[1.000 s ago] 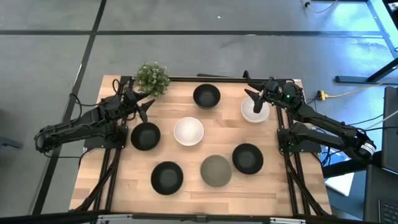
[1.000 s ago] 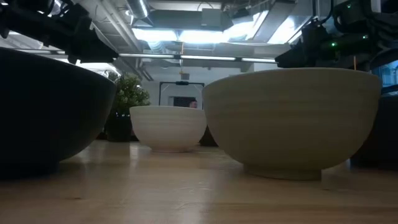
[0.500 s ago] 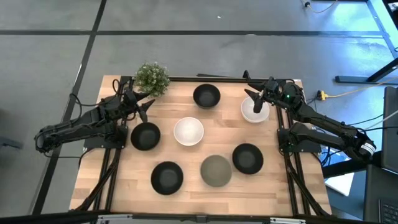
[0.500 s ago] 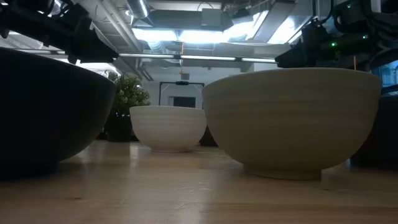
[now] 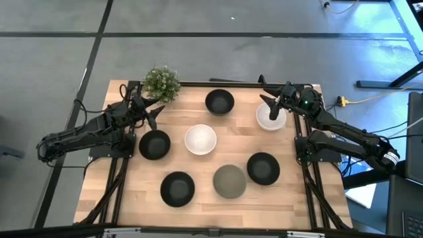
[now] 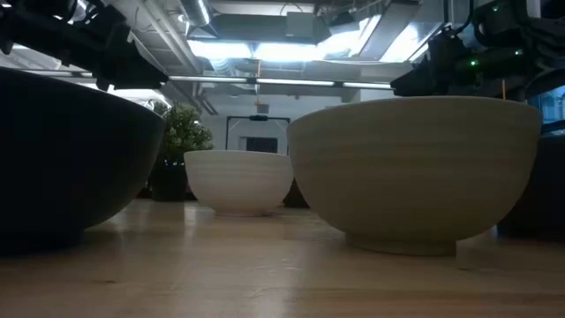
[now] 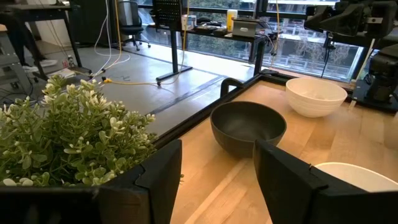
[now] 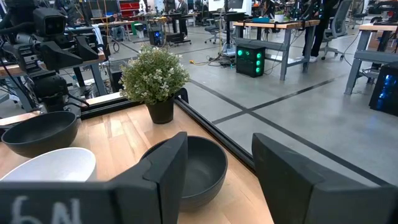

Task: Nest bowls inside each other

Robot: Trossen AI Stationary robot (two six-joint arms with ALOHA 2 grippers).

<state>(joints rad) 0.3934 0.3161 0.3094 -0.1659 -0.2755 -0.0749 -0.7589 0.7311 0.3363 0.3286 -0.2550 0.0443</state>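
From my seat the main worry is the right gripper (image 5: 272, 108), poised right over the white bowl at the far right corner (image 5: 270, 117) with its fingers spread wide and nothing between them: if I drop it off-centre, one finger could land on the rim and tip or skate that light bowl toward the table edge (image 5: 310, 86), which lies just beside it. A glossy rim pinched by two fingers could also slip as it lifts, I would guess. I am taking the potted plant (image 5: 161, 82) as my landmark. The left gripper (image 5: 149, 113) hangs just in front of the plant, also wide apart and empty, and a careless swing there could knock the plant over. Nothing is nested yet, as far as I can see; only seven bowls show from above, each standing alone. The far black bowl (image 5: 219, 102) sits to the plant's right, near the back edge. The black bowl by the left gripper (image 5: 154, 143) lies in front of the plant, just past the fingertips, with the centre white bowl (image 5: 200, 139) beside it. Further forward are the near black bowl (image 5: 177, 188), the grey-olive bowl (image 5: 229, 181) and the right-hand black bowl (image 5: 263, 167), all well apart from the plant.
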